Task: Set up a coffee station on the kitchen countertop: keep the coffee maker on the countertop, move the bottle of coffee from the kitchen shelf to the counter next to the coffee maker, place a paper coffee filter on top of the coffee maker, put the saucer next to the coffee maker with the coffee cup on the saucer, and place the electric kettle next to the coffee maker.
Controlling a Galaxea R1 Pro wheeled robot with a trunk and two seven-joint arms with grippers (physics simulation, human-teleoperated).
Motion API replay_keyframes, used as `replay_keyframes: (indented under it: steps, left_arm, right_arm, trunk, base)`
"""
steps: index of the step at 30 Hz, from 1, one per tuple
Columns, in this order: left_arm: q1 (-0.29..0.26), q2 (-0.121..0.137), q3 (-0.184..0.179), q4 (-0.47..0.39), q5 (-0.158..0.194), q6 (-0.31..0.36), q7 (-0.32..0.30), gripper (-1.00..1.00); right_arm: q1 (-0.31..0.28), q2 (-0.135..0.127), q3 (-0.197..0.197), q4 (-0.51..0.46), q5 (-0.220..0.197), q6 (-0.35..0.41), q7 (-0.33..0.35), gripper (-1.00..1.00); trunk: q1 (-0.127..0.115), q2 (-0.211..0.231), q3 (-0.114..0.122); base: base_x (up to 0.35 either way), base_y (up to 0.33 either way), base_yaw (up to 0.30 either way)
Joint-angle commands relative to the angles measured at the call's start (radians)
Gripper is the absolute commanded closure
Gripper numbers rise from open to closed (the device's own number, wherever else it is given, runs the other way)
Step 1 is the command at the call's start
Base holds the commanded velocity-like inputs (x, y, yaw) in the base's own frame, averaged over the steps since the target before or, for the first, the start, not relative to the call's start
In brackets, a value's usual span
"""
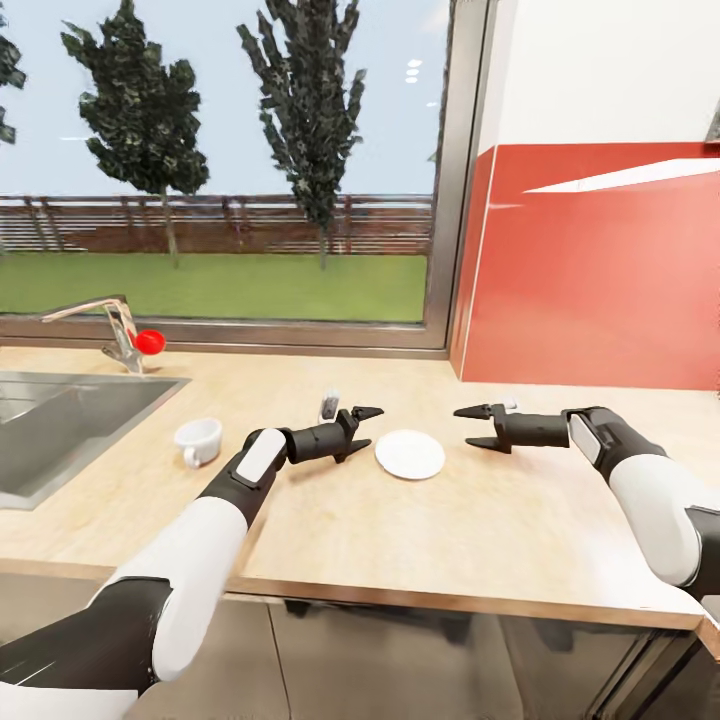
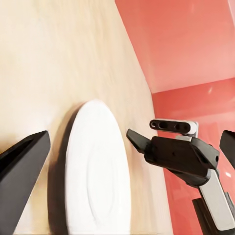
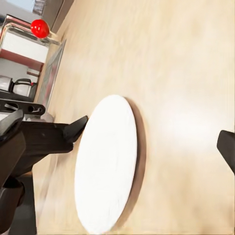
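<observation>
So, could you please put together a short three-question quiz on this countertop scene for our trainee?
1. True or false: the coffee cup already sits on the saucer.
2. Which lies between the left pincer and right pincer: A) faucet, B) saucer, C) sink?
3. What red thing sits by the faucet?

Key: 1. False, the cup stands apart on the countertop. 2. B. 3. A red ball.

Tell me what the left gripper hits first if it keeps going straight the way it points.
Probably the saucer: the left gripper, open, points across the countertop at it, with the right gripper beyond. Height is unclear, so it might pass just over.
</observation>
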Motion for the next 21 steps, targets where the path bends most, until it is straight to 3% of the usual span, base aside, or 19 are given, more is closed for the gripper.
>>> replay_keyframes:
  steps: [1, 11, 15, 21]
  left_arm:
    - [0.000, -0.001, 0.002, 0.001, -0.021, 0.005, 0.001, -1.00]
    - [0.000, -0.001, 0.004, 0.002, -0.021, 0.005, 0.001, -1.00]
    - [0.000, -0.001, 0.005, 0.002, -0.021, 0.005, 0.001, -1.00]
    - [0.000, -0.001, 0.005, 0.003, -0.021, 0.005, 0.001, -1.00]
  right_arm:
    - [0.000, 0.000, 0.003, 0.000, 0.011, 0.005, 0.001, -1.00]
    - [0.000, 0.006, 0.003, 0.001, 0.011, 0.005, 0.001, -1.00]
    - [0.000, 0.028, 0.003, 0.001, 0.011, 0.005, 0.001, -1.00]
    - [0.000, 0.039, 0.003, 0.001, 0.011, 0.006, 0.001, -1.00]
  trunk:
    - [0.000, -0.001, -0.001]
    - [0.000, -0.001, -0.001]
    - [0.000, -0.001, -0.001]
    - [0.000, -0.001, -0.001]
  base:
    - [-0.153, 0.000, 0.000]
    - [-0.035, 0.000, 0.000]
    - [-0.002, 0.000, 0.000]
    - [0.000, 0.000, 0.000]
